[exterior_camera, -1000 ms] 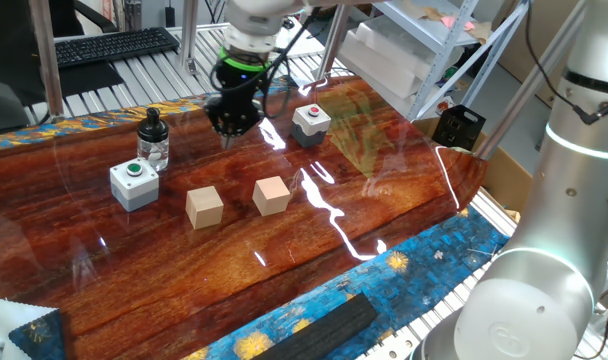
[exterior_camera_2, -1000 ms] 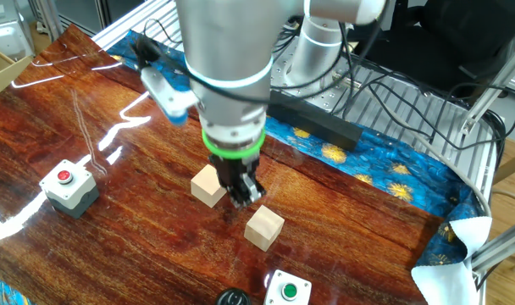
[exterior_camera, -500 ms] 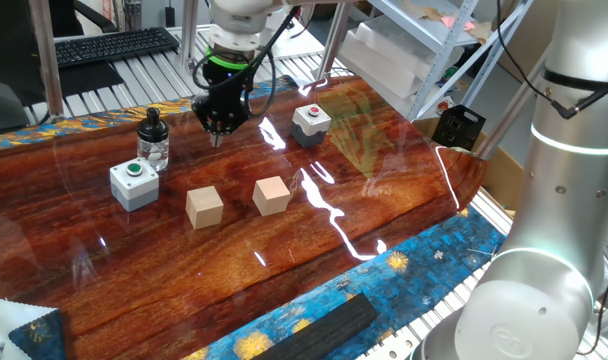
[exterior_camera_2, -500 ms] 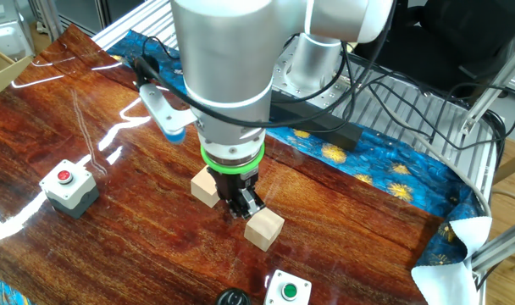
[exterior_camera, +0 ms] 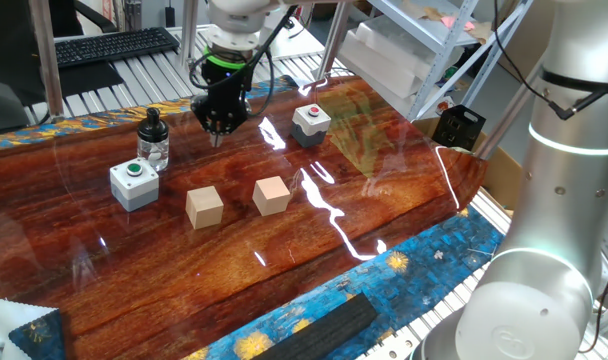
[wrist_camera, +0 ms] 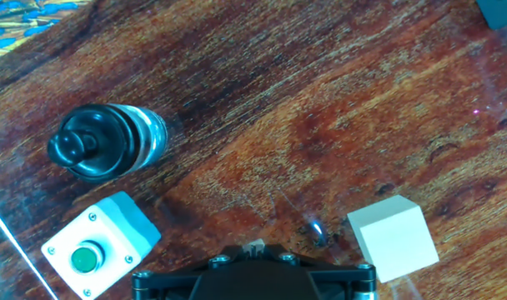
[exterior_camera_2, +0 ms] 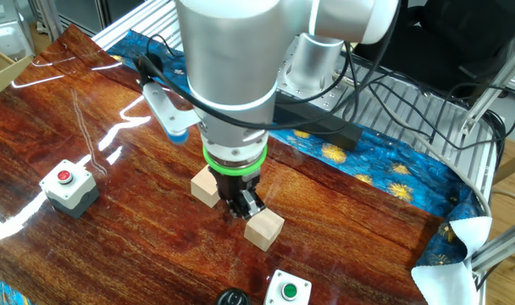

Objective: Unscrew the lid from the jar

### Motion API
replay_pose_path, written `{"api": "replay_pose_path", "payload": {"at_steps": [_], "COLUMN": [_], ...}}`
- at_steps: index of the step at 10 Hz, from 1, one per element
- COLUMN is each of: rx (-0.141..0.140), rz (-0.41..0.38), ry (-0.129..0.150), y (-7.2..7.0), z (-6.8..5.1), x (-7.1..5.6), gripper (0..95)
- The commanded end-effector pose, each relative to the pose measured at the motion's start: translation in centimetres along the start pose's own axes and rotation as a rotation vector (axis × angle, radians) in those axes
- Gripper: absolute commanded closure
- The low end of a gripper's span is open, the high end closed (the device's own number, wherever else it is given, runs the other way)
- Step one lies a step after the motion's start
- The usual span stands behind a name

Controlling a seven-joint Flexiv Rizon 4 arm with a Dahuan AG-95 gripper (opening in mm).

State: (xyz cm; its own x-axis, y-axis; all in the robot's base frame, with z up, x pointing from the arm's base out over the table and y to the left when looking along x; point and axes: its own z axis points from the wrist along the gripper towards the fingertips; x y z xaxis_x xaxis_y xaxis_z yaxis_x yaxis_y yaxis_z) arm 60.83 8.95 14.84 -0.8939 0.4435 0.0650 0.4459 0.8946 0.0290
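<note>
The jar is small clear glass and stands upright at the table's left, with the black knob lid on top. In the hand view the jar and its lid lie at the upper left. Only the lid's top shows at the bottom edge of the other fixed view. My gripper hangs above the table to the right of the jar, apart from it. Its fingers are together and hold nothing. It also shows in the other fixed view and as a small tip in the hand view.
A grey box with a green button stands in front of the jar. Two wooden cubes sit mid-table. A grey box with a red button stands right of the gripper. Shelving stands at the back right.
The gripper moved left toward the jar over the first half second and has barely moved since. The jar and lid have not moved.
</note>
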Motion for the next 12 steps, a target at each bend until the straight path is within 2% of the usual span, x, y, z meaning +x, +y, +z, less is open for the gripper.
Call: {"api": "replay_pose_path", "payload": {"at_steps": [1, 6, 9, 10, 12], "rx": [0.004, 0.002, -0.005, 0.011, 0.0], "rz": [-0.031, -0.068, -0.094, -0.08, -0.068], "ry": [-0.005, -0.005, -0.027, -0.025, -0.019], "y": [-0.25, -0.25, -0.25, -0.25, -0.25], "z": [0.0, 0.0, 0.0, 0.0, 0.0], "x": [0.18, 0.18, 0.18, 0.18, 0.18], "gripper": [95.0, 95.0, 95.0, 95.0, 95.0]}}
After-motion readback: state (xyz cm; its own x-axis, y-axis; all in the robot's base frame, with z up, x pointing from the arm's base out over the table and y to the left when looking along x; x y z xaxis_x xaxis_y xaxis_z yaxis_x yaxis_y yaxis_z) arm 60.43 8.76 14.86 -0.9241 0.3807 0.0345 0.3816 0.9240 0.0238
